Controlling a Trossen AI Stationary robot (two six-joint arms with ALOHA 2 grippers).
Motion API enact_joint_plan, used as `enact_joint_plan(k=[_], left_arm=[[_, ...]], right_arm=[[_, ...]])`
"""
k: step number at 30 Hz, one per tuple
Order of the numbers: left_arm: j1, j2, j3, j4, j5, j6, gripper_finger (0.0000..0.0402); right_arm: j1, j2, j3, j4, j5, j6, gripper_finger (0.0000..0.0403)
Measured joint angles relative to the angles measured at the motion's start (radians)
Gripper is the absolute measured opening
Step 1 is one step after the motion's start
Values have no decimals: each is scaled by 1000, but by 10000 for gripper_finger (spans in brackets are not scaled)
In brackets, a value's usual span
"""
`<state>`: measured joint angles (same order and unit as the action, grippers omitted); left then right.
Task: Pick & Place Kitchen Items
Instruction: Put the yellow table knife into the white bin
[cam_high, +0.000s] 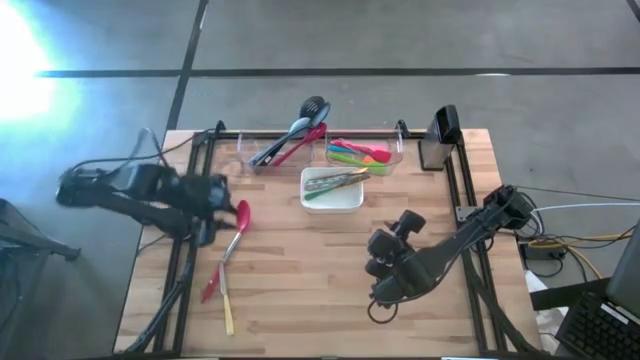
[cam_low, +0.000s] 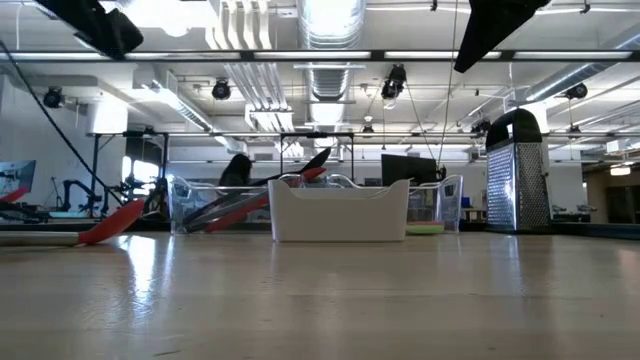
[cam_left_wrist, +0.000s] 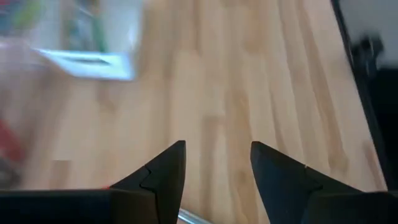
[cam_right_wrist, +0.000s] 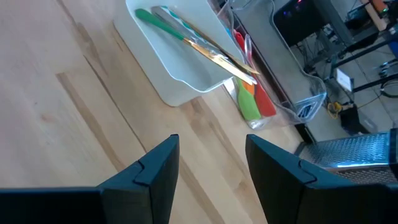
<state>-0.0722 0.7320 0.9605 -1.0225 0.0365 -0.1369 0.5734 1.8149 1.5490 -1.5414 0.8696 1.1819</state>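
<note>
A red spoon (cam_high: 240, 214) lies on the wooden table at the left, its handle running toward the near edge beside a yellow-handled utensil (cam_high: 228, 312). My left gripper (cam_high: 216, 195) hovers just left of the spoon's bowl, open, with only bare table between its fingers (cam_left_wrist: 217, 146). My right gripper (cam_high: 385, 243) hangs open over the table's middle right, its fingers (cam_right_wrist: 211, 138) pointing at the white dish (cam_right_wrist: 186, 74), which holds a green-handled utensil (cam_right_wrist: 163, 25). Black, blue and red utensils (cam_high: 296, 138) stick out of the back-left clear bin.
A second clear bin (cam_high: 388, 156) with colourful utensils stands at the back, right of the first. A metal grater (cam_high: 440, 140) stands at the back right. Bare wood lies between the spoon and my right gripper and along the near edge.
</note>
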Motion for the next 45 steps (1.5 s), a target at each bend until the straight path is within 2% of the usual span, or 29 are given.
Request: enact_joint_plan(k=[9, 11, 15, 18, 23, 27, 45], left_arm=[[-590, 228, -30, 3, -217, -211, 163], [-681, 291, -30, 4, -259, -239, 158], [-793, 412, -30, 12, -270, -279, 156], [-822, 493, -30, 24, -252, -303, 158], [-824, 604, -30, 40, -129, -310, 158], [-824, 665, -30, 80, -68, -309, 158], [-824, 765, -30, 126, -27, -198, 158]], right_arm=[[-1, -2, 1, 52, -2, -6, 178], [-4, -2, 1, 57, -2, -7, 178], [-4, -6, 1, 66, -1, -7, 178], [-4, -7, 1, 86, 1, -7, 178], [-4, -7, 1, 121, 2, -30, 178], [-4, -7, 1, 121, 4, -34, 178], [-5, -7, 1, 143, 14, -41, 178]])
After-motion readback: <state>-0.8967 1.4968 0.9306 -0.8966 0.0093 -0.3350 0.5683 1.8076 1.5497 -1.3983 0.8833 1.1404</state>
